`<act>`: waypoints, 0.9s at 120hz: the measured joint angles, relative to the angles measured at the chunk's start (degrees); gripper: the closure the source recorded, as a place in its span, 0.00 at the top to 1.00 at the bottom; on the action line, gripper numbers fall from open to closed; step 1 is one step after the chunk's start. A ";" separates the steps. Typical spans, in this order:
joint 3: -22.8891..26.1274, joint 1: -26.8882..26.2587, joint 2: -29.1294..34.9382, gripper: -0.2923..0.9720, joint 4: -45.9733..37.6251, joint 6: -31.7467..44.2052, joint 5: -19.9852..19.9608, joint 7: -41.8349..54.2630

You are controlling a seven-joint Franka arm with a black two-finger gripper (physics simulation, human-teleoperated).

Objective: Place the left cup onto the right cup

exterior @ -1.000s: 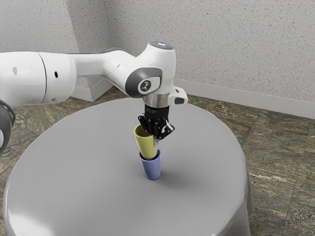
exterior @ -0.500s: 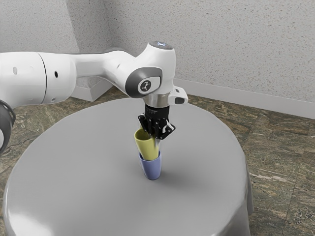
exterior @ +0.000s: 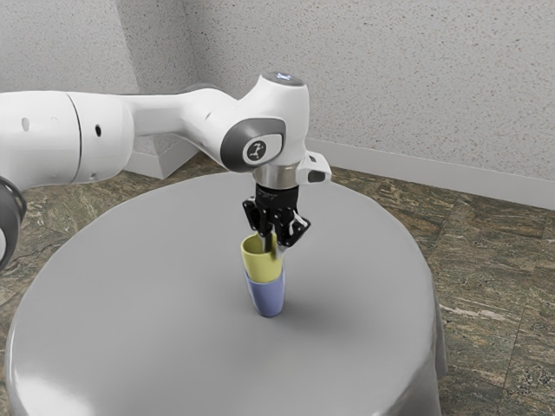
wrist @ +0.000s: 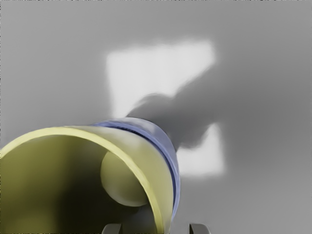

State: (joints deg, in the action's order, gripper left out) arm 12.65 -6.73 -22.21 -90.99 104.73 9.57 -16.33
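Mid-frame on the table (exterior: 130, 329), the yellow cup (exterior: 258, 262) sits nested in the blue cup (exterior: 269, 299). My gripper (exterior: 276, 247) straddles its rim, jaws apart, so I should rise straight up without snagging the wall

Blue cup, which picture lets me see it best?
The exterior view: the blue cup stands on the table, its side in plain sight, with the yellow cup sitting in it. In the wrist view its rim peeks out as a blue band around the yellow cup.
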 joint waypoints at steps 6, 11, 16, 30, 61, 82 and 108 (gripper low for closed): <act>0.05 -0.02 0.18 0.36 0.00 -0.10 0.00 0.01; 0.11 -0.02 0.36 0.39 0.00 -0.21 0.01 0.02; 0.15 -0.06 0.53 0.42 0.00 -0.32 0.01 0.03; 0.22 -0.10 1.05 0.50 0.00 -0.65 -0.03 0.04; 0.42 -0.04 3.65 0.65 0.00 -2.05 -0.14 0.07; 0.23 -0.12 6.46 0.72 0.00 -3.59 -0.21 0.23; -2.53 -2.21 9.56 0.75 0.00 -5.97 -0.62 0.94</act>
State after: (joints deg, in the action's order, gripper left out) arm 10.12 -8.95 -12.64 -90.99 98.76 8.95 -15.39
